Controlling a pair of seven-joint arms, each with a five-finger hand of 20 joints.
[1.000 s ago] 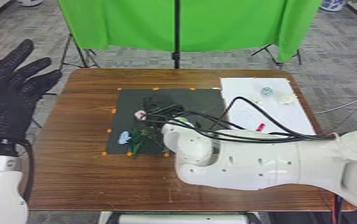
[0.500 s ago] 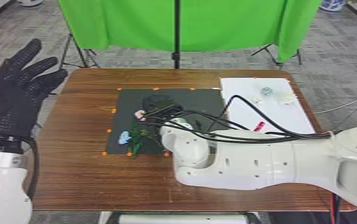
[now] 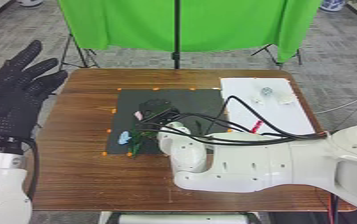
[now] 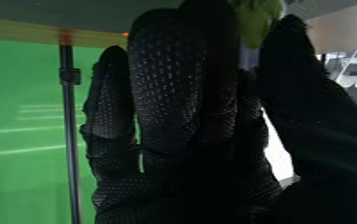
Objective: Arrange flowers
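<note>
- Setting out flowers on the dark mat (image 3: 203,95) looks like the step in hand; the mat lies toward the left edge of the tabletop (image 3: 77,172).
- The right robot hand (image 3: 156,106) is low over the mat, between its left and right edges. I cannot tell whether it is open, closed or gripping a flower.
- The left robot hand (image 3: 8,102) is open, its fingers spread, beside the tabletop's left edge.
- The pink flower (image 3: 139,115) sits near the mat's left edge, just beside the right hand. The blue flower (image 3: 124,137) is nearer the mat's near left corner, with green stems (image 3: 137,145) by the near edge.
- At the tabletop's far right corner, the white sheet (image 3: 245,87) bears a pale blue piece (image 3: 266,91) and an off-white piece (image 3: 285,99); a red tag (image 3: 257,126) is on the right arm's cables.
- To do this well, I would keep the hand low, lay each stem along the others, and let go gently so that no petal catches on the glove. The loose cables (image 3: 212,136) should be kept off the stems, or they might drag them.
- The head view gives the layout between the mat's edges. The right wrist view gives a close look at something yellow-green (image 4: 258,17) by the far end of the glove, perhaps a bloom; whether it is held or merely near, I cannot tell.
</note>
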